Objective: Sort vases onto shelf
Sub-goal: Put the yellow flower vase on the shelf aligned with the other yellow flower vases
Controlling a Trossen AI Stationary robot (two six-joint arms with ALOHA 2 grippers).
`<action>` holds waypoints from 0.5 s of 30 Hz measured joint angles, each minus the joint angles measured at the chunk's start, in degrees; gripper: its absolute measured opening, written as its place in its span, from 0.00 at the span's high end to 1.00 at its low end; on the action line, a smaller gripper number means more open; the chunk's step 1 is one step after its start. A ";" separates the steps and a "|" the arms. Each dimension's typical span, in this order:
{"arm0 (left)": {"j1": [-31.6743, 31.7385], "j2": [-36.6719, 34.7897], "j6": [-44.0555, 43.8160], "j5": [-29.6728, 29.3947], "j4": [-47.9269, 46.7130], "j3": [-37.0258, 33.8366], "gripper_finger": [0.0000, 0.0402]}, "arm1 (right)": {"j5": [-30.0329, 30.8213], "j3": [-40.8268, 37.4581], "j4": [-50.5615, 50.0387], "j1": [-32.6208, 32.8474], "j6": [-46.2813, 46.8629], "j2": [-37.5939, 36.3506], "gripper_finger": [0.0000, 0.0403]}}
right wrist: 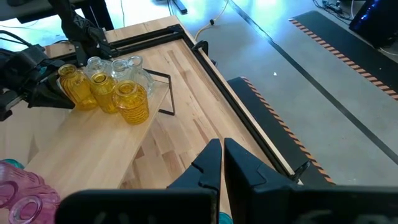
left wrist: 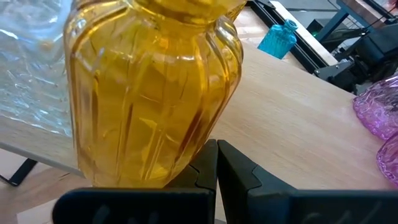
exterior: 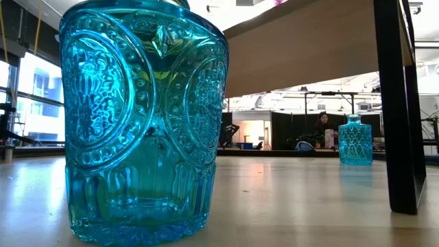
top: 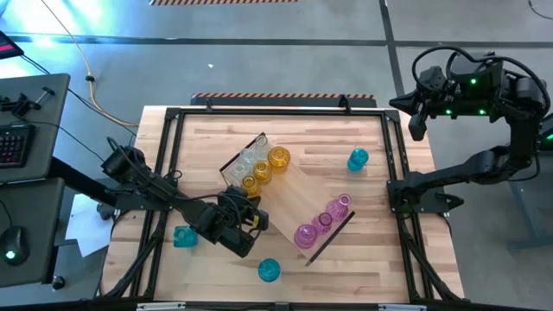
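The shelf [top: 294, 194] lies slantwise mid-table, standing on its dark end pieces [exterior: 398, 103]. At its far left end stand clear vases [top: 246, 160] and three yellow vases [right wrist: 102, 90]. Three pink vases [top: 324, 220] stand at its near right end. Teal vases stand on the tabletop: one far right [top: 358, 159], one near left [top: 184, 237], one at the near edge [top: 269, 269]. My left gripper [top: 251, 206] is shut, right at the nearest yellow vase [left wrist: 149, 93]. My right gripper [right wrist: 219, 155] is shut, raised beyond the table's far right corner. My left gripper's shut fingertips [left wrist: 208, 155] stand at the lower body [left wrist: 180, 152] of the nearest yellow vase, coming slanting down from the table's near left. The vase stands upright on the shelf's end. I cannot tell whether the fingertips touch the glass.
A black frame [top: 393, 155] runs along the table's edges. A teal vase [exterior: 144, 123] fills the low view's left; another [exterior: 354, 140] stands farther off. Bare shelf board [top: 298, 194] lies between the yellow and pink groups. A desk with a keyboard [top: 13, 142] stands left of the table.
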 joint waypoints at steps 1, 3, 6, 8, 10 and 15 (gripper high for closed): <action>0.11 0.00 -0.01 0.02 -0.13 0.00 1.00 | 0.00 0.00 0.00 0.00 0.00 0.00 1.00; 0.37 0.00 0.43 0.21 -0.17 0.00 1.00 | -0.06 0.00 0.00 0.00 0.00 0.00 1.00; 0.79 0.00 1.07 0.48 -0.10 0.00 1.00 | -1.23 0.00 0.00 0.00 0.00 0.00 1.00; 1.07 0.00 1.08 0.50 -0.01 0.00 1.00 | -1.99 0.00 0.00 0.00 0.00 0.00 1.00; 1.07 -0.02 1.24 0.46 0.28 0.00 1.00 | -2.43 0.00 0.00 0.02 0.02 0.00 1.00; 1.07 -0.04 5.42 0.38 3.72 0.00 1.00 | -2.43 0.00 0.00 0.02 0.00 0.00 1.00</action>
